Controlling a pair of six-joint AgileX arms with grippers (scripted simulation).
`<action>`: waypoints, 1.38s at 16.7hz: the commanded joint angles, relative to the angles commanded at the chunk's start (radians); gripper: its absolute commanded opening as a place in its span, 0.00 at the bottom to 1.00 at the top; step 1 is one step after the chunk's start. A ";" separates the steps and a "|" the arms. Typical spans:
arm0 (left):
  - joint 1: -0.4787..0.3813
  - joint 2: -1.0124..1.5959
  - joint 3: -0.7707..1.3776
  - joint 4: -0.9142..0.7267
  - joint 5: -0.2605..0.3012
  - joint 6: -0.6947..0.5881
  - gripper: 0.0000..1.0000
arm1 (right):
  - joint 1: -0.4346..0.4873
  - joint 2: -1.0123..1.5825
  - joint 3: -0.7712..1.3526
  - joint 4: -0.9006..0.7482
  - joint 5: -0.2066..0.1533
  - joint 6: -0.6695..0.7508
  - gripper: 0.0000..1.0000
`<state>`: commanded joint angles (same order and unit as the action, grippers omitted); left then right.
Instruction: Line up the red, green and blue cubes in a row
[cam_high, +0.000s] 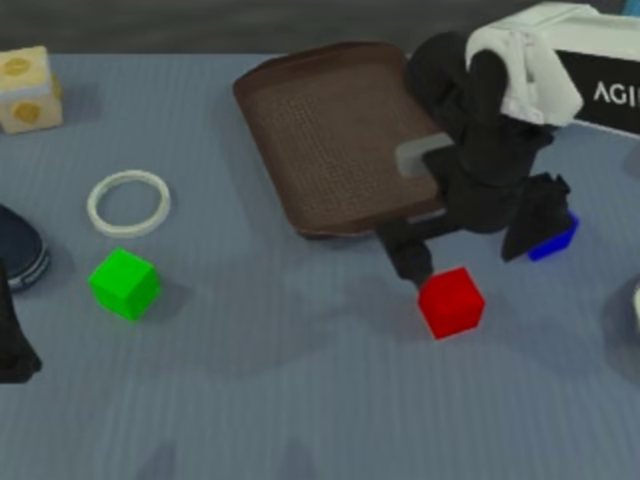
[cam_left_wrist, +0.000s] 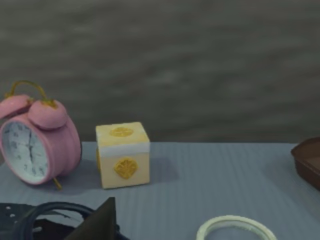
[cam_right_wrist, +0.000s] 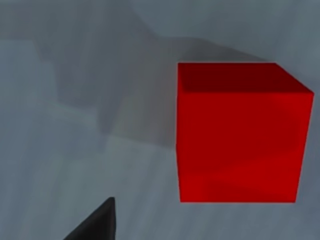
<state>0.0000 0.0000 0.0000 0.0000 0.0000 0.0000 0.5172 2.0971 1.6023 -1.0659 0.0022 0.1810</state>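
Right gripper (cam_high: 470, 250), jaws wide, is lined up on the red cube (cam_high: 451, 302) right of the tabletop's centre; the green cube (cam_high: 124, 283) sits far left.

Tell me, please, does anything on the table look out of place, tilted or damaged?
Nothing looks damaged or spilled. The brown tray lies askew to the table's edges, and the three cubes are scattered: green cube left, red cube beside the right gripper, blue cube partly hidden behind it.
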 joint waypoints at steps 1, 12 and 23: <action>0.000 0.000 0.000 0.000 0.000 0.000 1.00 | 0.004 0.015 0.015 -0.008 0.000 0.002 1.00; 0.000 0.000 0.000 0.000 0.000 0.000 1.00 | 0.005 0.089 -0.065 0.148 0.001 0.002 1.00; 0.000 0.000 0.000 0.000 0.000 0.000 1.00 | 0.007 0.158 -0.139 0.287 0.001 0.005 0.77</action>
<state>0.0000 0.0000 0.0000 0.0000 0.0000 0.0000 0.5246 2.2549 1.4628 -0.7786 0.0036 0.1863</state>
